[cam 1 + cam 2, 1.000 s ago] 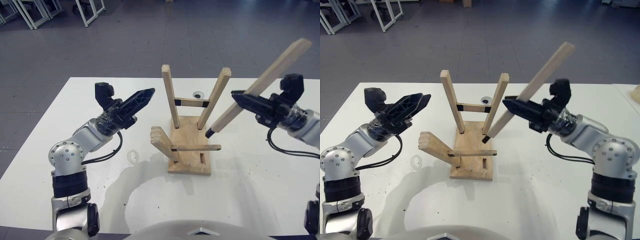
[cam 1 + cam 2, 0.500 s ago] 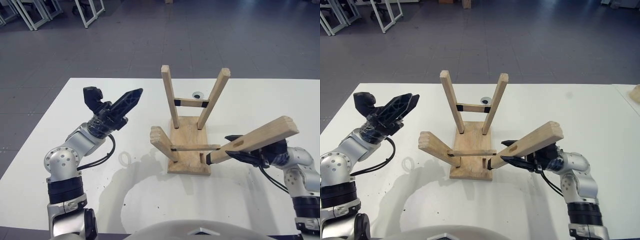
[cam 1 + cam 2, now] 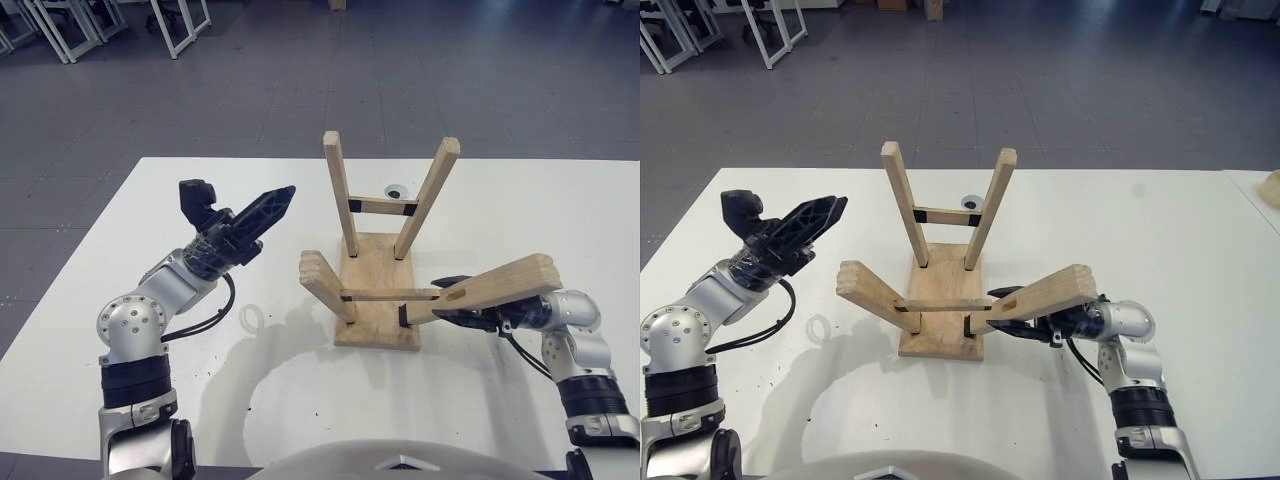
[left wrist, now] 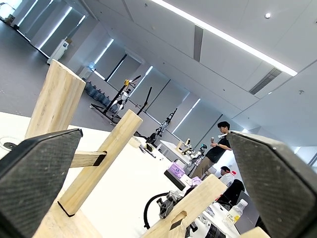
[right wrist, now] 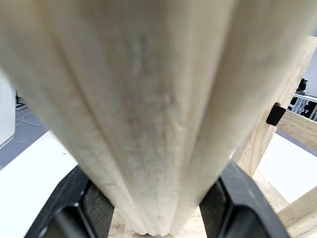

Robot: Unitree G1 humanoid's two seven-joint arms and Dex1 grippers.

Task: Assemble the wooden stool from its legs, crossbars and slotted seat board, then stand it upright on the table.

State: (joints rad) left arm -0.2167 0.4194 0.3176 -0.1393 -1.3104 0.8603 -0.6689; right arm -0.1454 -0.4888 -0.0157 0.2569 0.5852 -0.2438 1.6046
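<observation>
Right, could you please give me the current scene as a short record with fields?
seat board: lying flat on the table
far left leg, far right leg: standing on the board, joined by far crossbar
near left leg: on the board, leaning outward, near crossbar attached
fourth leg: in the right gripper, lower end at board's near right corner
left gripper: open, empty, above the table left of the board

White table (image 3: 520, 200), and the seat board (image 3: 378, 265) lies flat on it, between the jaws of the left gripper (image 3: 283, 196) and the right gripper (image 3: 460, 302). A small clear ring (image 3: 252, 317) lies below the left jaws, and a round disc (image 3: 396, 188) sits beyond the board.
</observation>
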